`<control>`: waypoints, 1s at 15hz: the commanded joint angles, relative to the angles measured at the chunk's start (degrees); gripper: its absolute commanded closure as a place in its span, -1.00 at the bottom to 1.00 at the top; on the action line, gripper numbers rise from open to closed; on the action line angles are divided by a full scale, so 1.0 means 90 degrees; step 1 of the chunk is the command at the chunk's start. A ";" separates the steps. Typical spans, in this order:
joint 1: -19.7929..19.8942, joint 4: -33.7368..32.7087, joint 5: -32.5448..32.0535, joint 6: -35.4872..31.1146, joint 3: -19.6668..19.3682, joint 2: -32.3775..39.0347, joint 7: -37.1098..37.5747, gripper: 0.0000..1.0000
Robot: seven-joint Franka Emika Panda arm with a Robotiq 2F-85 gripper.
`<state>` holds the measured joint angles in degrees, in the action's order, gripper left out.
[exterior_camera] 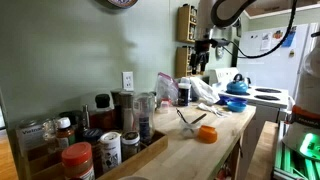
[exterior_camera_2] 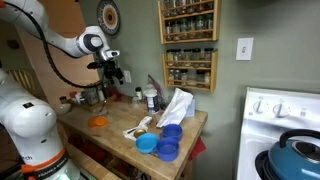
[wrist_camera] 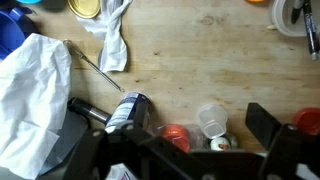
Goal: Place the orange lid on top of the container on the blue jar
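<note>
The orange lid (exterior_camera: pixel 207 133) lies flat on the wooden counter near its front edge; it also shows in an exterior view (exterior_camera_2: pixel 98 122), and only as a sliver at the top edge of the wrist view (wrist_camera: pixel 259 2). Two dark blue bowls stand at the counter's end, with a light blue bowl (exterior_camera_2: pixel 147 144) beside them. My gripper (exterior_camera_2: pixel 112 74) hangs well above the counter, away from the lid, and also shows in an exterior view (exterior_camera: pixel 200 58). In the wrist view its fingers (wrist_camera: pixel 185 135) are spread wide, open and empty.
A white crumpled bag (wrist_camera: pixel 30 95) and a cloth (wrist_camera: pixel 112 35) lie on the counter. A dark jar (wrist_camera: pixel 130 110) stands upright. A red-lidded jar (wrist_camera: pixel 177 135) and a clear cup (wrist_camera: pixel 212 120) stand below the gripper. Spice jars (exterior_camera: pixel 78 158) crowd one end. A blue kettle (exterior_camera: pixel 237 86) sits on the stove.
</note>
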<state>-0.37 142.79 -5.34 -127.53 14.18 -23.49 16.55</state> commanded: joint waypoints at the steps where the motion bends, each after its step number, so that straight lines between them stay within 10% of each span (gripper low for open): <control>1: -0.0139 -0.0010 -0.0067 0.0021 -0.0131 0.0018 0.0050 -1.00; 11: -0.1268 0.0898 0.2744 -0.0739 -0.0970 0.0913 -0.2687 -1.00; 15: -0.1119 0.0781 0.2505 -0.0619 -0.0864 0.0971 -0.2476 -1.00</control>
<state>-10.20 149.84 17.31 -133.17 6.65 -14.75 -5.82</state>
